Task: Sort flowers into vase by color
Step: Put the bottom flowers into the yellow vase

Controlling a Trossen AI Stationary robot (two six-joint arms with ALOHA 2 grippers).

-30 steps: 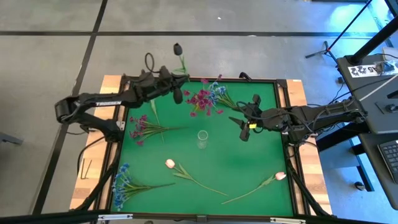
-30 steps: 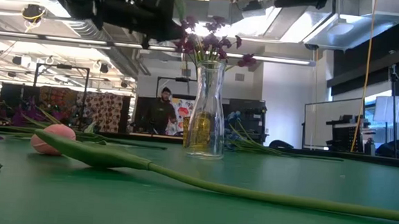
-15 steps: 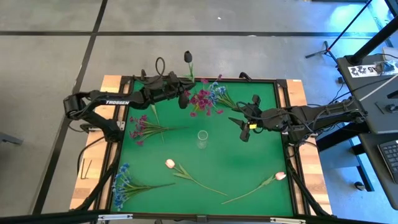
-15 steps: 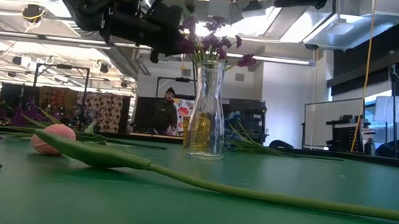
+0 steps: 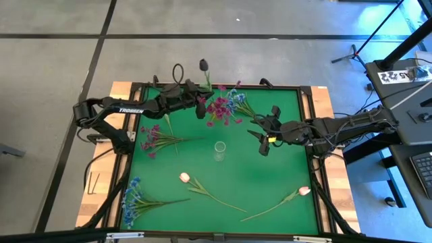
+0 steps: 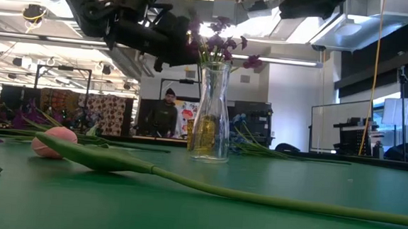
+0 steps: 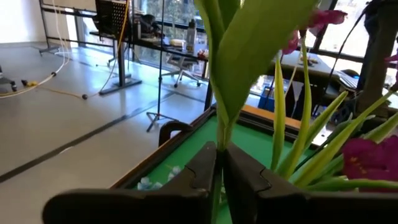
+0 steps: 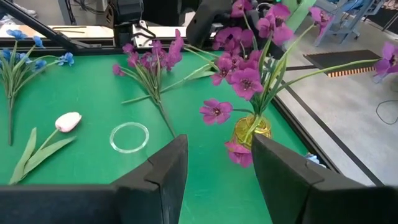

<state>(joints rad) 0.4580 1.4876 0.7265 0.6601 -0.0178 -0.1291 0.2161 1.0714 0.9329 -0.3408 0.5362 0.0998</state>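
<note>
My left gripper [image 5: 200, 106] is over the table's far edge, just left of a vase [image 8: 252, 127] that holds magenta-purple flowers [image 5: 219, 108]. It is shut on a dark-budded flower, whose bud [image 5: 204, 64] stands above it. My right gripper [image 5: 264, 143] hovers open right of centre with nothing between its fingers. An empty clear vase [image 5: 219, 150] stands mid-table. On the mat lie a magenta spray [image 5: 158, 140], a blue spray [image 5: 138, 199], another blue spray [image 5: 237, 101] and two white-pink tulips [image 5: 185, 177] [image 5: 304, 191]. My left gripper pinches the green stem [image 7: 219, 140] of the dark-budded flower between its two fingers, below a broad leaf [image 7: 261, 37]. The fingers come in about level from the table's left and lie across the stem. The stem stands upright, running on above and below the fingers, clear of the table.
A black raised frame [image 5: 223, 86] edges the green mat. A loose green leaf or stem [image 5: 167, 123] lies under my left arm. In the low view a tulip's stem [image 6: 256, 197] runs across the front of the mat. A person [image 6: 165, 112] stands in the room behind.
My left gripper has carried the dark-budded flower toward the table's right edge and a little down, up to the vase of magenta flowers. The stem has stayed upright in the hold.
</note>
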